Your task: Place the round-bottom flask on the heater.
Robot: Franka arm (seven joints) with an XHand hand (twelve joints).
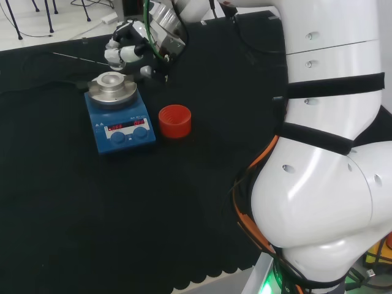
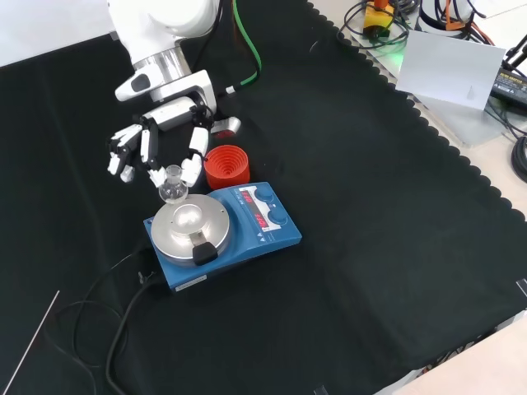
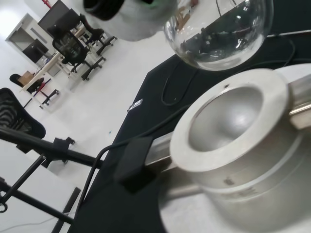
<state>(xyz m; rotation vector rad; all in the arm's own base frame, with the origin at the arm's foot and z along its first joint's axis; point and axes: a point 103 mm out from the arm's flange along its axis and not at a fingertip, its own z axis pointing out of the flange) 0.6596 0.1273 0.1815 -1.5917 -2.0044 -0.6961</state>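
The clear round-bottom flask (image 2: 173,191) hangs neck up just over the far edge of the heater's metal block (image 2: 191,224). In the wrist view its bulb (image 3: 218,31) floats a little above the block's bowl (image 3: 226,114) and does not touch it. The hand (image 2: 156,144) comes down from above with fingers curled round the flask's neck. The heater (image 1: 122,125) is a blue box with a red display and two knobs. In the head view the hand (image 1: 125,52) is just beyond the metal block (image 1: 112,87); the flask is hard to make out there.
An empty red ribbed stand (image 2: 226,164) sits right behind the heater, close to the hand. A black cable (image 2: 123,321) runs from the heater across the cloth. A thin rod (image 2: 33,341) lies near the cloth's left edge. The arm's white links (image 1: 324,153) stand at the right.
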